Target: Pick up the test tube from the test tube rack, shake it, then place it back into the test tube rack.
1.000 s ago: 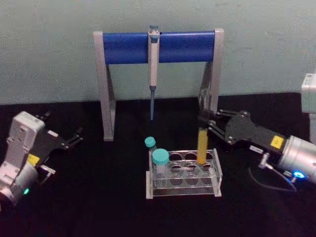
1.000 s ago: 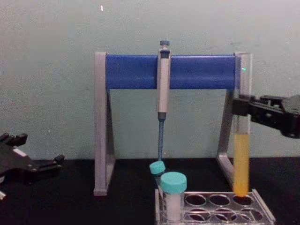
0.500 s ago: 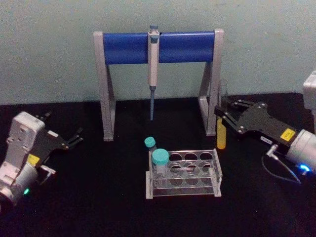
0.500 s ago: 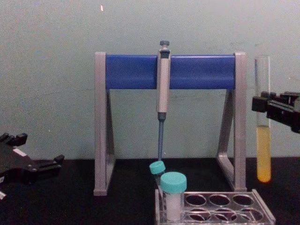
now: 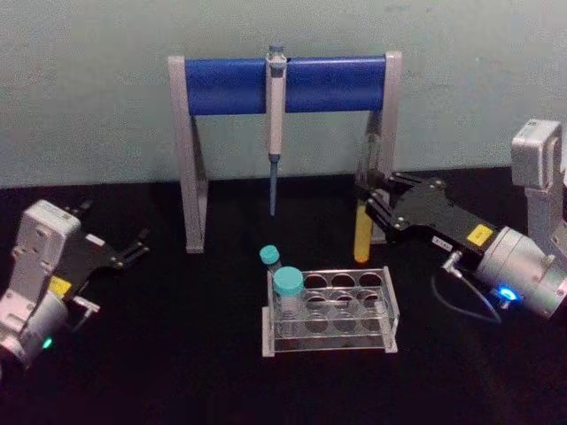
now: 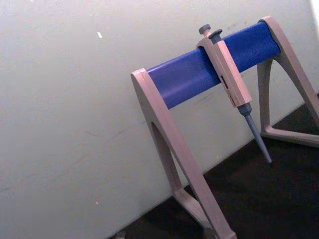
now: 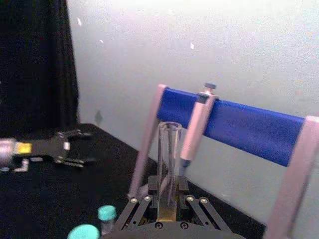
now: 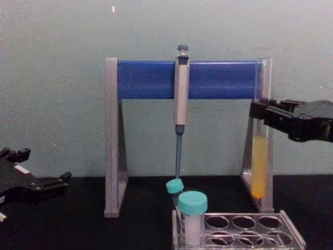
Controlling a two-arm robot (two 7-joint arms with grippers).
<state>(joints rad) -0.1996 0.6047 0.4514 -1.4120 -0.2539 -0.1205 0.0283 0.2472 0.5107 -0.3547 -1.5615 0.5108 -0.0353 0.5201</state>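
One step looks done: the tube (image 5: 361, 237) is out of the rack (image 5: 390, 312), clamped upright in the right end effector (image 5: 365, 202) a little right of centre in the head view. The chest view puts the tube's yellow lower end (image 8: 258, 169) above the rack's top (image 8: 240, 232) and apart from it. I judge the shake to be under way or about to start. Setting the tube back in a hole is not yet done.

Room is tight at the back. The tube hangs just beside the stand's right leg (image 5: 383, 150) and overlaps it in the chest view, so how much gap there is cannot be told. Bare counter (image 5: 461, 372) lies open to the lower right. The rack's right-hand holes are free, while two capped vials (image 5: 287, 285) hold its left end. The left end effector (image 5: 137, 246) sits parked at the left edge, fingers apart, well clear of the rack.
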